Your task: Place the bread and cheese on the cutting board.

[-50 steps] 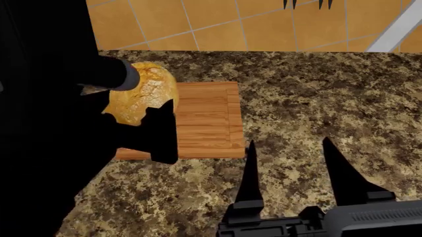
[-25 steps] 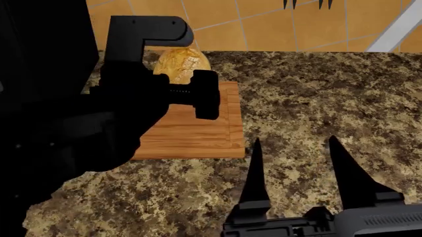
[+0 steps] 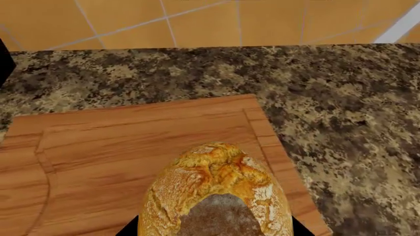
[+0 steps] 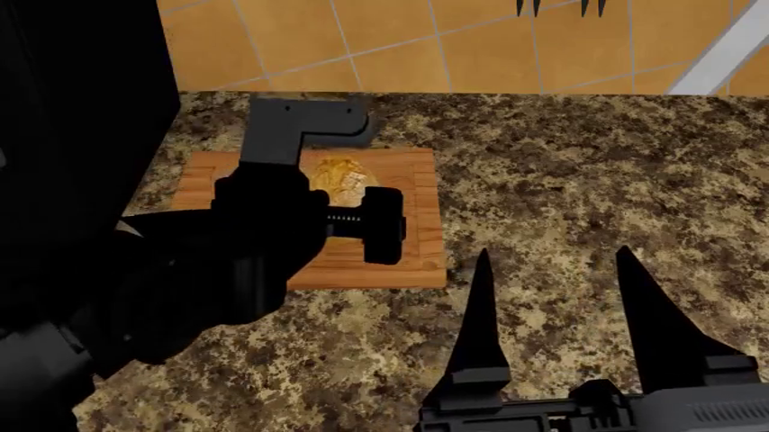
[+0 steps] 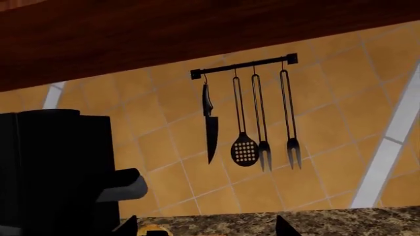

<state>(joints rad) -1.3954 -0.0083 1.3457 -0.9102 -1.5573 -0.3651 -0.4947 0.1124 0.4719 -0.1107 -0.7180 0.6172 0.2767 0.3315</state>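
One bread [image 4: 338, 175], crusty and golden-brown, over the cutting board [image 4: 402, 252], between the tips of the left gripper [image 3: 214, 231], which close on both its sides; whether it rests on the wood cannot be told. Right gripper [image 4: 556, 301]: fingers spread wide, holding nothing, above the speckled granite counter [image 4: 577, 171]. Cheese not visible in any view.

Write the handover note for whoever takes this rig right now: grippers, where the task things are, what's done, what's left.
Left gripper: shut on the bread, held over the cutting board; whether the loaf rests on the wood cannot be told.
Right gripper: open, empty, above the granite counter to the board's right.
Cheese: not in any view.
Done: bread brought to the board.
Left: release the bread, find the cheese, place it on the board.
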